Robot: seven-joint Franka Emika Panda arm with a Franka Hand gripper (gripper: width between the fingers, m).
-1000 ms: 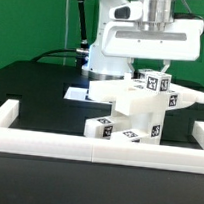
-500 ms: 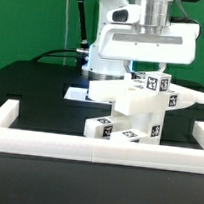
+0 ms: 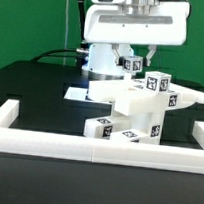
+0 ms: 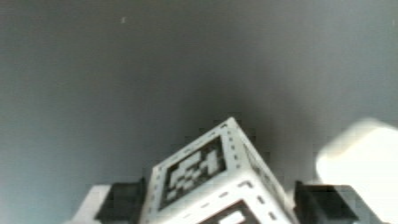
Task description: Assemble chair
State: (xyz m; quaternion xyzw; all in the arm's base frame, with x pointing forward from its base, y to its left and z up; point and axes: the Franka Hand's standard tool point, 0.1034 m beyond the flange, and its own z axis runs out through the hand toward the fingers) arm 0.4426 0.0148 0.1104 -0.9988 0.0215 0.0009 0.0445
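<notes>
End effector (image 3: 132, 58), exterior view: raised above the chair (image 3: 139, 113) on the black tabletop (image 3: 41, 90), pinching a small tagged white block (image 3: 132, 64). Wrist view: block (image 4: 214, 180) sat between fingers (image 4: 118, 200). Pieces looked rigid, light, smooth; flat opposing faces suit grasping.

Close up, a white chair piece (image 4: 222, 165) with a pointed corner, bearing black-and-white square marker tags (image 4: 192, 172) on two faces. Flanked by the dark pincer fingertips (image 4: 121, 198). Behind, blurred dark grey table (image 4: 125, 70); pale blur at one edge.
</notes>
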